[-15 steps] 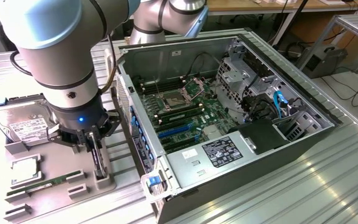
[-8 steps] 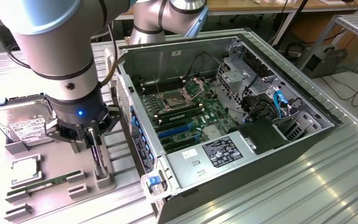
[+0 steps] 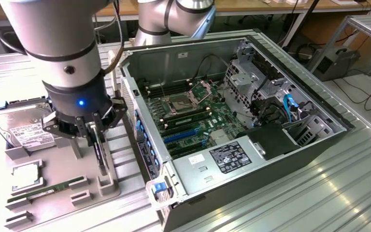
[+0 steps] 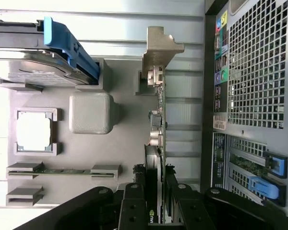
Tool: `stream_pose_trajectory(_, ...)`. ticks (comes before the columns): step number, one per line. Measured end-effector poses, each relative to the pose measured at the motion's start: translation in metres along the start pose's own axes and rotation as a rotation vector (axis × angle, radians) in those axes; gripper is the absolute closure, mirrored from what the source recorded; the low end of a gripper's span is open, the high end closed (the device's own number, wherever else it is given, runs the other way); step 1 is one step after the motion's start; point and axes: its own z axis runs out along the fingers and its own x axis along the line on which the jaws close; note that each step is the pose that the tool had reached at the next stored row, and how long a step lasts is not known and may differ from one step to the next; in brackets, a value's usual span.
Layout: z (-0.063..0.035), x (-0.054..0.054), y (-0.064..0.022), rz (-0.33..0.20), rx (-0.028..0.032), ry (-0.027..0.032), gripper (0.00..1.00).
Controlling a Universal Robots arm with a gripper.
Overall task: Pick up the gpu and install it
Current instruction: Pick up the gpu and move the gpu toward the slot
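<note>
The fingers (image 4: 134,206) clamp the gpu (image 4: 156,120), already lifted clear of its grey holder (image 3: 108,186).

Gripper (image 3: 95,137) clamping gpu (image 3: 100,157), hemmed: case wall (image 3: 140,145) just beside, exterior view's right; hard drive (image 3: 21,128) opposite. Above case apparently free.

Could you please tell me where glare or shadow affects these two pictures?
Exterior view: glare streaks the metal table and brightens the area around the hard drive. Wrist view: the processor is blown out white, while the tool closed on the gpu sits in shadow.
</note>
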Motion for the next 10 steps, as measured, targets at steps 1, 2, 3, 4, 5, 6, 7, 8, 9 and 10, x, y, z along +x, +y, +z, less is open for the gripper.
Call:
stream_pose_trajectory(1, -0.0049, -0.001, -0.0001, 0.0, -0.0002, 0.0006, 0.74)
stream_pose_trajectory(2, -0.0099, -0.001, -0.0004, 0.0, -0.0001, 0.0017, 0.74)
stream_pose_trajectory(3, -0.0139, -0.002, -0.0006, 0.0, -0.0001, 0.0024, 0.74)
stream_pose_trajectory(4, -0.0183, -0.003, -0.0009, 0.0, -0.0002, 0.0031, 0.74)
stream_pose_trajectory(5, -0.0227, -0.004, -0.0012, 0.0, -0.0002, 0.0039, 0.74)
stream_pose_trajectory(6, -0.0282, -0.006, -0.0017, 0.0, -0.0002, 0.0049, 0.74)
stream_pose_trajectory(7, -0.0328, -0.007, -0.0022, 0.0, -0.0001, 0.0057, 0.74)
stream_pose_trajectory(8, -0.0373, -0.008, -0.0028, 0.0, -0.0001, 0.0064, 0.74)
stream_pose_trajectory(9, -0.0438, -0.01, -0.0036, 0.0, -0.0003, 0.0071, 0.74)
stream_pose_trajectory(10, -0.0541, -0.013, -0.005, 0.0, -0.0003, 0.0084, 0.74)
